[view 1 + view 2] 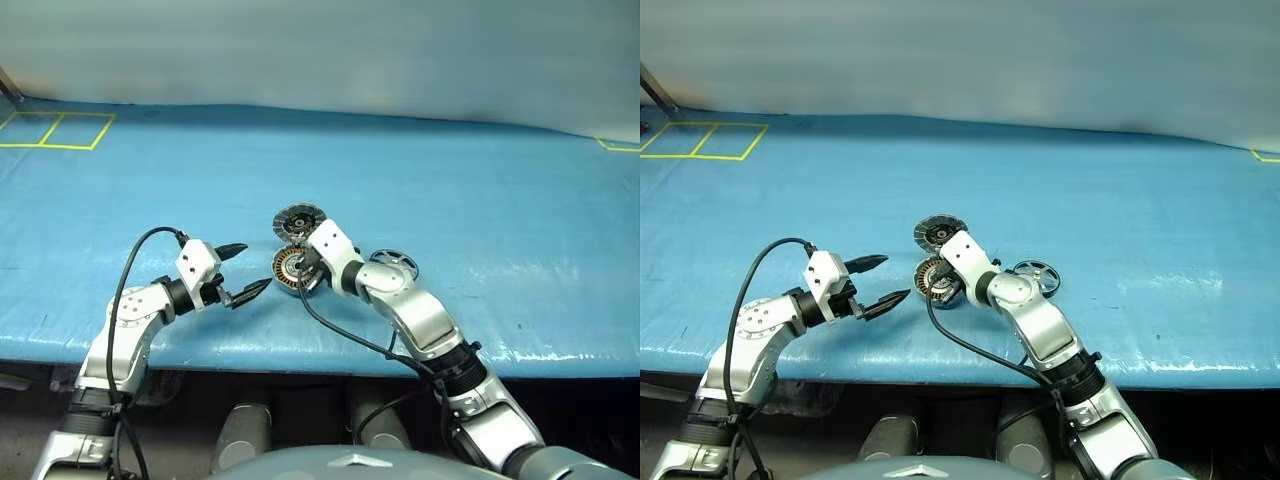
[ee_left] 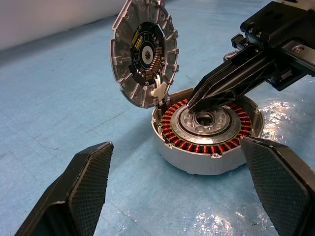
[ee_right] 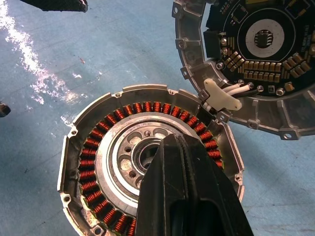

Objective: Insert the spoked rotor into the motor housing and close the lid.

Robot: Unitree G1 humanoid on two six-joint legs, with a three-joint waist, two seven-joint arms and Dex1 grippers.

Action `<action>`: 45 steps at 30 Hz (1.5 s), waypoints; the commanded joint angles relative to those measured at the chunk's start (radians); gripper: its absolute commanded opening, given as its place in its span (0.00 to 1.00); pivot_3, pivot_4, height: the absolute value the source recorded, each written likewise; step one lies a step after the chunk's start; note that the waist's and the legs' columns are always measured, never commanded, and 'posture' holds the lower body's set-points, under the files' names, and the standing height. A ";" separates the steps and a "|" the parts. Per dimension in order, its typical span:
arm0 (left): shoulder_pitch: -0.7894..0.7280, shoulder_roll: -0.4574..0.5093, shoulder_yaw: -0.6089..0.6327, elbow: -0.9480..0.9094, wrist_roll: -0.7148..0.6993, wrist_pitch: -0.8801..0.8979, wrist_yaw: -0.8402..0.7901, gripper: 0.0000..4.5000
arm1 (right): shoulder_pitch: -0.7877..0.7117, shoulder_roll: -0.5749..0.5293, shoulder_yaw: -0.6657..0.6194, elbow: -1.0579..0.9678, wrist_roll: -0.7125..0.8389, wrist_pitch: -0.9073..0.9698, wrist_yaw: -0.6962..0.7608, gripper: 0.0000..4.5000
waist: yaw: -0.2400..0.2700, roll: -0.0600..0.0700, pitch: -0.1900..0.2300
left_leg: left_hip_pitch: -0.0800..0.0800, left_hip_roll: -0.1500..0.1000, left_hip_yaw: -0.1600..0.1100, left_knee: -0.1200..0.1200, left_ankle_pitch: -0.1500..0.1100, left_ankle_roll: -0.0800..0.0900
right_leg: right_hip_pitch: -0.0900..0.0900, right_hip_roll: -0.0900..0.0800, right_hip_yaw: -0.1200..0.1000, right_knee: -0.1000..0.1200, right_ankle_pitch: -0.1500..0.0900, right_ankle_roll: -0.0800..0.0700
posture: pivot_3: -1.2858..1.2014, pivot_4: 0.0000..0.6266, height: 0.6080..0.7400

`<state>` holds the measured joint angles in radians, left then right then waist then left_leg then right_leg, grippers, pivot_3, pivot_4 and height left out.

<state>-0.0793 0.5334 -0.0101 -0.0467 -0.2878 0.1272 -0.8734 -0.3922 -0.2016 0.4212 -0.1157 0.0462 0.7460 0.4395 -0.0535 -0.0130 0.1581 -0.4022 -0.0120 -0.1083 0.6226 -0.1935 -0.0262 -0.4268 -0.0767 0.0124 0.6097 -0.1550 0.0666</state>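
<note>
On blue mat [image 1: 500, 200]: one motor housing [image 2: 206, 132], one lid [image 2: 142, 54], one spoked rotor [image 1: 395, 263].

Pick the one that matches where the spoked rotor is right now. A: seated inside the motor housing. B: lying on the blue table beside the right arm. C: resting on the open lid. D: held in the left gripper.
B: the spoked rotor lies flat on the blue table just beside the right arm, while the motor housing shows only its copper windings and hub, and the left gripper is open and empty.
</note>
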 commanded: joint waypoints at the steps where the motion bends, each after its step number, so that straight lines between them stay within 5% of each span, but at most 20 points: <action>1: -0.006 0.008 0.020 -0.027 -0.012 -0.007 0.000 1.00 | 0.045 -0.020 0.037 0.064 -0.028 0.041 0.003 0.01 | 0.000 0.000 -0.003 | 0.000 0.000 0.001 0.000 0.000 0.000 | 0.000 0.000 0.000 0.000 0.000 0.000 | 0.52 0.24 1.00; 20: -0.022 0.007 0.009 -0.009 -0.008 -0.005 -0.010 1.00 | 0.002 0.017 -0.050 -0.153 0.017 0.082 -0.019 0.01 | 0.001 0.001 -0.002 | -0.011 0.001 0.001 -0.002 0.000 0.000 | -0.012 0.001 -0.001 0.000 0.000 0.000 | 0.52 0.24 1.00; 45: -0.013 0.006 0.011 -0.014 -0.004 -0.003 -0.007 1.00 | 0.043 0.005 0.018 -0.096 0.004 0.093 -0.015 0.01 | 0.000 0.001 -0.002 | -0.010 0.001 0.002 -0.002 0.000 -0.001 | -0.012 0.001 -0.001 0.000 0.000 -0.001 | 0.52 0.24 1.00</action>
<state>-0.0922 0.5333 -0.0106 -0.0448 -0.2867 0.1278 -0.8801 -0.3636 -0.1943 0.4273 -0.2320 0.0533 0.8340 0.4210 -0.0538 -0.0118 0.1563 -0.4120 -0.0108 -0.1065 0.6202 -0.1938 -0.0268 -0.4382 -0.0759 0.0119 0.6098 -0.1552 0.0660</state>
